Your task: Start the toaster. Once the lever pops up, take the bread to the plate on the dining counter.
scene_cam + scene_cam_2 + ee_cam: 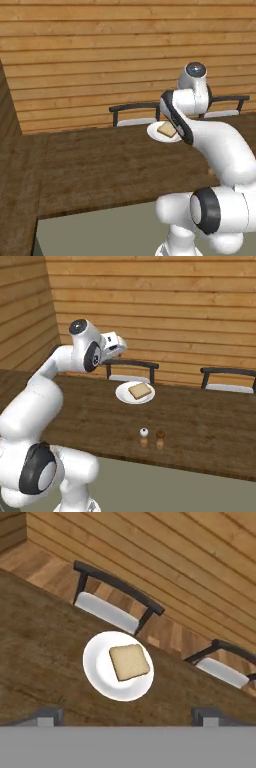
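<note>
Bread, a square tan-brown slice with darker crust (166, 130), lies flat on the small round white plate (152, 131) in the left base view, partly hidden behind the white arm's dark wrist joint. The plate sits on the broad dark brown wood-grain dining counter (100, 165), near its far edge.

From the right base view the slice (140, 390) rests wholly inside the plate's rim (121, 393), and the two-finger gripper (119, 346) hangs above and to one side, apart from both. A small salt shaker (144, 437) and pepper shaker (160, 439) stand nearer the base.

Looking down the hand view, the dark fingertips (49, 716) stand spread wide with nothing between them. By my reading the delivery is done; the sound move is a straight lift away, keeping clear of the two black-backed chairs (114, 597).
</note>
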